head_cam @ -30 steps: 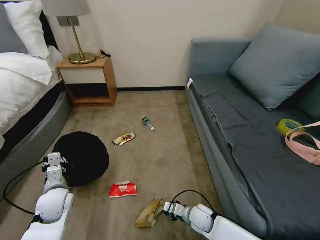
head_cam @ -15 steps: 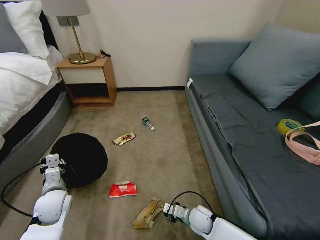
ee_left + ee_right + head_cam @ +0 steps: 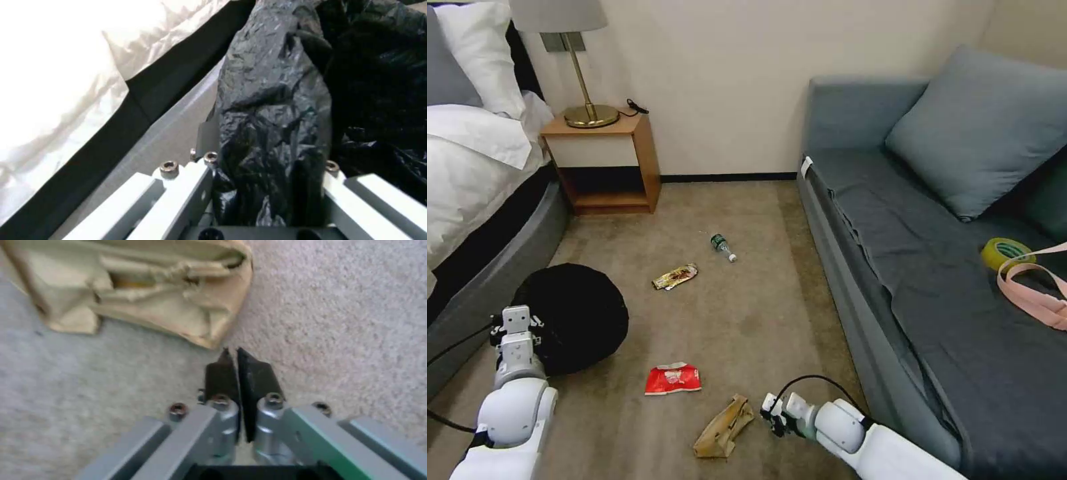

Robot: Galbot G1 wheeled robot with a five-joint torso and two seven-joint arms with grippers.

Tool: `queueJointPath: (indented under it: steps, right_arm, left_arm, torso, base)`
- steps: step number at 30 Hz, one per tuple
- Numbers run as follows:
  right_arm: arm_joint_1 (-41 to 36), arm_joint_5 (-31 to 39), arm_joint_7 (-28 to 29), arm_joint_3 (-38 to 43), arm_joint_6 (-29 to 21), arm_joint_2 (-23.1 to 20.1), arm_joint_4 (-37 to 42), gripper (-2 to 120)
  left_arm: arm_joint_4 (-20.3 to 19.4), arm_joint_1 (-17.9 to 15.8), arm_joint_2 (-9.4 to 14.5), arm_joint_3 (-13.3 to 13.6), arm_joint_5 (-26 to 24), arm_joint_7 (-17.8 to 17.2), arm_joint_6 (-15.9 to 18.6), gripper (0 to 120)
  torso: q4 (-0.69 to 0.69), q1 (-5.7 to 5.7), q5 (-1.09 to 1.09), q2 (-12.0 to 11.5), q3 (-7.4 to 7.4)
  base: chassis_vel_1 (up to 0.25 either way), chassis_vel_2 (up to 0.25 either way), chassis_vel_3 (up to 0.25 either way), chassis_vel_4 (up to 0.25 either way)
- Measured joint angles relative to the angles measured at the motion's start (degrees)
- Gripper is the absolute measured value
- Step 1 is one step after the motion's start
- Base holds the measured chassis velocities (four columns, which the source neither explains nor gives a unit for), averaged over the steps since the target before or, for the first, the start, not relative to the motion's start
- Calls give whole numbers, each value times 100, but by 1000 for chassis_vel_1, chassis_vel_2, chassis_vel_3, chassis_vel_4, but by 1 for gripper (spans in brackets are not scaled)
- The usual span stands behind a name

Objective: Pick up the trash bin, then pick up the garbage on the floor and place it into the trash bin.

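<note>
A bed (image 3: 467,167) with white sheets runs along the left side of the carpet (image 3: 747,313), two pillows (image 3: 477,57) stacked at its head. Tucked in the corner by the bed stands a wooden nightstand (image 3: 606,163), touching the back wall. A brass lamp (image 3: 584,67) sits on its top towards the left edge, and a black cable (image 3: 637,107) lies at the back right corner. Down the right side is a grey-blue sofa (image 3: 934,287) under a rumpled dark cover, with a cushion (image 3: 980,130) leaning against its back. Near the sofa's right edge lies a tape roll (image 3: 1006,252), touching a pink strap (image 3: 1037,293).
</note>
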Motion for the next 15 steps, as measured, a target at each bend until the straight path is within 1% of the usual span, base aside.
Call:
queueJointPath:
  steps: [1,2,3,4,5,6,7,8,9,10,12,13,14,15]
  right_arm:
    - [1,150,-47,3,-30,-14,41,14]
    - [1,193,-56,3,-40,-17,52,15]
    - [1,338,-75,8,-83,-20,86,20]
    - [1,338,-75,8,-83,-20,86,20]
    - [0,417,-86,12,-104,-20,105,23]
    - [-1,542,-108,23,-135,-16,134,30]
    - [-1,614,-121,28,-151,-9,150,33]
    - [-1,614,-121,28,-151,-9,150,33]
    - [-1,717,-130,35,-177,5,169,42]
    - [0,778,-131,38,-195,11,180,43]
    - [7,896,-131,45,-233,24,197,51]
    - [7,896,-131,45,-233,24,197,51]
    - [21,950,-131,52,-250,38,199,58]
    - [31,961,-131,58,-251,47,195,62]
  left_arm:
    - [0,6,17,-14,-5,1,6,4]
    - [0,8,18,-16,-6,1,6,4]
    - [-2,17,26,-23,-12,1,8,4]
    - [-2,17,26,-23,-12,1,8,4]
    - [-4,21,31,-25,-16,1,8,4]
    - [-14,31,37,-34,-22,2,8,4]
    - [-24,40,40,-38,-25,2,9,4]
    - [-24,40,40,-38,-25,2,9,4]
    - [-37,52,44,-44,-28,2,11,4]
    - [-47,61,44,-48,-29,1,12,4]
    - [-62,77,45,-58,-29,2,13,4]
    - [-62,77,45,-58,-29,2,13,4]
    - [-76,91,45,-64,-30,2,15,4]
    - [-83,98,45,-67,-31,1,16,4]
  torso:
    - [0,0,0,0,0]
    - [0,0,0,0,0]
    - [0,0,0,0,0]
    - [0,0,0,0,0]
    - [0,0,0,0,0]
    - [0,0,0,0,0]
    - [0,0,0,0,0]
    - [0,0,0,0,0]
    - [0,0,0,0,0]
    - [0,0,0,0,0]
    - [0,0,0,0,0]
    - [0,0,0,0,0]
    - [0,0,0,0,0]
    - [0,0,0,0,0]
  base:
    - [0,0,0,0]
    - [0,0,0,0]
    - [0,0,0,0]
    - [0,0,0,0]
    - [0,0,0,0]
    - [0,0,0,0]
    - [0,0,0,0]
    - [0,0,0,0]
    - [0,0,0,0]
    - [0,0,0,0]
    - [0,0,0,0]
    - [0,0,0,0]
    - [0,0,0,0]
    - [0,0,0,0]
